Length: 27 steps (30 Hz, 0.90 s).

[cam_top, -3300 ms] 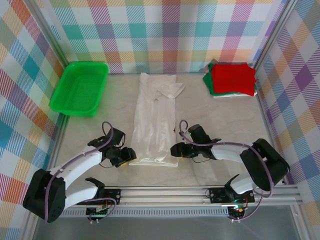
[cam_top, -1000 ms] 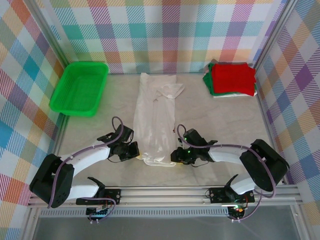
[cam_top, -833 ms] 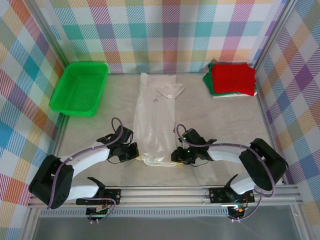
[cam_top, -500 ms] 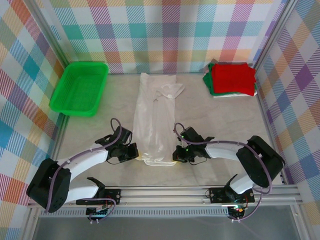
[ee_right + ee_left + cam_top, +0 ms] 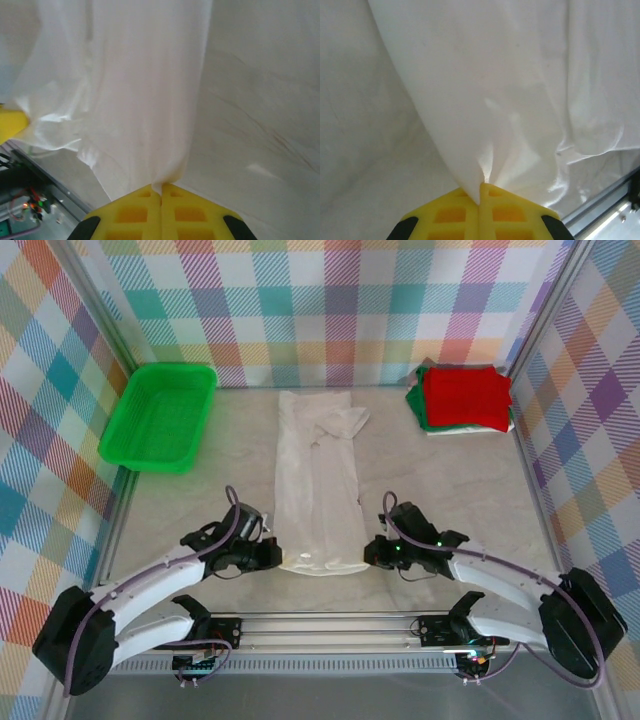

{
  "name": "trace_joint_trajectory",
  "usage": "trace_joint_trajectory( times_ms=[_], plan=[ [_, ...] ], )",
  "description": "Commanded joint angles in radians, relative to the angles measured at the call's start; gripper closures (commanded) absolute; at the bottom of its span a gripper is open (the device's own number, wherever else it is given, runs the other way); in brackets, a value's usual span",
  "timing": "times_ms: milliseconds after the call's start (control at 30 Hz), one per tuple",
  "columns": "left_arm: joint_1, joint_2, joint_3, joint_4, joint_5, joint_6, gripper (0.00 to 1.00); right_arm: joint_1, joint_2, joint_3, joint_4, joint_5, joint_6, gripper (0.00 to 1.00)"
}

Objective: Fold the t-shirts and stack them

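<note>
A long white cloth t-shirt (image 5: 318, 480), folded into a narrow strip, was laid lengthwise along the middle of the pale marbled tabletop (image 5: 450, 480). At the far right corner, folded red and green cloth t-shirts (image 5: 465, 395) were stacked. The strip's near left corner was pinched between the closed yellow fingers (image 5: 452, 215) of the left gripper (image 5: 275, 558). Its near right corner was clamped likewise by the right gripper (image 5: 368, 552), with the cloth spread away from both.
</note>
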Motion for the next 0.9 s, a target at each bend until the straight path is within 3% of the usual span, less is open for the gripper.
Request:
trace_joint_trajectory(
  times_ms=[0,133,233,367,500,700,867],
  plan=[
    [-0.054,-0.108,-0.025,-0.063,-0.028,-0.055,1.00,0.010,-0.114,-0.021,-0.103,0.015,0.036,1.00],
    [-0.061,-0.200,0.023,-0.104,-0.063,-0.061,1.00,0.009,-0.147,0.019,-0.140,0.037,0.020,1.00],
    [-0.053,-0.163,0.115,-0.133,-0.103,-0.026,1.00,0.009,-0.097,0.101,-0.176,0.073,-0.010,1.00],
    [0.011,-0.040,0.254,-0.131,-0.083,0.038,1.00,-0.023,-0.041,0.238,-0.212,0.137,-0.063,1.00],
    [0.127,0.099,0.357,-0.050,-0.018,0.085,1.00,-0.140,0.100,0.348,-0.177,0.074,-0.143,1.00],
    [0.277,0.352,0.529,0.023,0.008,0.193,1.00,-0.238,0.366,0.584,-0.165,0.054,-0.270,1.00],
    [0.339,0.578,0.718,0.001,0.050,0.274,1.00,-0.289,0.569,0.775,-0.164,0.012,-0.326,1.00]
  ],
)
